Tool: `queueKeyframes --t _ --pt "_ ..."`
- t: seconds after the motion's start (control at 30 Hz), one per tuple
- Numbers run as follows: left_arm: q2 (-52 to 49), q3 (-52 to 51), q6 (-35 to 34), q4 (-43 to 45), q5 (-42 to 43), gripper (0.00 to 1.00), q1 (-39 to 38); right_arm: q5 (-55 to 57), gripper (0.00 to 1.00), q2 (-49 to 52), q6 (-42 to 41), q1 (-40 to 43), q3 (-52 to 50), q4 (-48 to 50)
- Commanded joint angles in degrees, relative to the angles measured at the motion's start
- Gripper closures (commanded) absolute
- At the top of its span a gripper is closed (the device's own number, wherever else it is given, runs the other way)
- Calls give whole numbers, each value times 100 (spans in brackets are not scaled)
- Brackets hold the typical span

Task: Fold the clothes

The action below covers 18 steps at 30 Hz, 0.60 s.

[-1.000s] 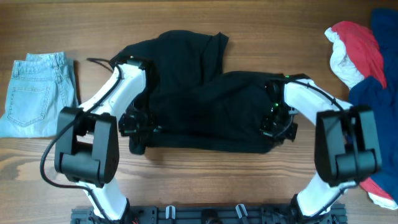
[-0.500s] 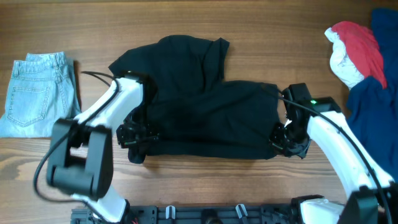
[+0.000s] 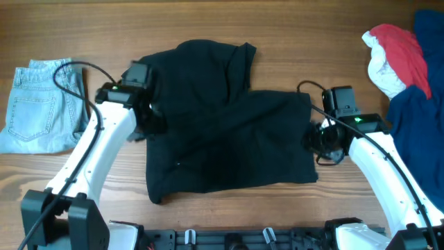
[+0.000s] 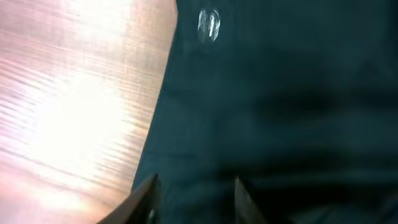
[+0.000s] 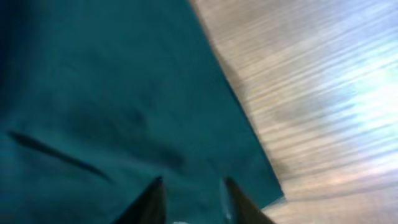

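At the bench (image 3: pixel 291 28) centre the black shorts (image 3: pixel 229 139) lie part-folded, left tool (image 4: pixel 196 199) and right tool (image 5: pixel 196 199) spread over their side edges, pinching nothing; next likely needs gripping an edge for another fold.

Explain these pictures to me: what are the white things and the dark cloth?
Those are two robot arms, the left arm and right arm. The wide picture looks down on the wooden table; the other two come from cameras on the wrists. Black shorts lie in the middle, denim shorts at the left, a red, white and navy pile at the right. The left fingers and right fingers, two per arm, stand apart over the black cloth, holding nothing.
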<state>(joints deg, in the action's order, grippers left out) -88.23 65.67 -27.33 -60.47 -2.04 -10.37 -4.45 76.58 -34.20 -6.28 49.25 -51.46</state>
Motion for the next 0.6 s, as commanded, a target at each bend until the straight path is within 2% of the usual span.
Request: queueKeyframes --t 0.0,0.03,0.13,0.2,0.3,0.4,0.5,0.53,0.57 --pt "68 0 -15 1233 -155 61 614 -79 55 -72 511 15 46 306" --pt "37 0 -13 1615 -68 56 807 -81 54 -72 691 15 46 363" --pt "-269 0 -11 2579 234 54 1296 -350 54 -72 1329 15 46 487" --pt "-605 0 -11 2964 273 54 1366 -358 54 -72 1322 15 46 494" --pt "-1161 0 -11 3386 557 42 1366 -358 54 -68 1322 15 46 490" --pt "-1722 0 -17 3803 717 40 1366 -356 53 -68 1320 15 46 415" --pt "-2076 0 -13 4424 955 51 1364 -358 53 -68 1316 15 46 407" --pt "-2109 0 -13 4599 953 61 1364 -365 53 -68 1303 15 46 407" --pt "-2109 0 7 4852 953 80 1366 -396 54 -68 1298 15 46 407"
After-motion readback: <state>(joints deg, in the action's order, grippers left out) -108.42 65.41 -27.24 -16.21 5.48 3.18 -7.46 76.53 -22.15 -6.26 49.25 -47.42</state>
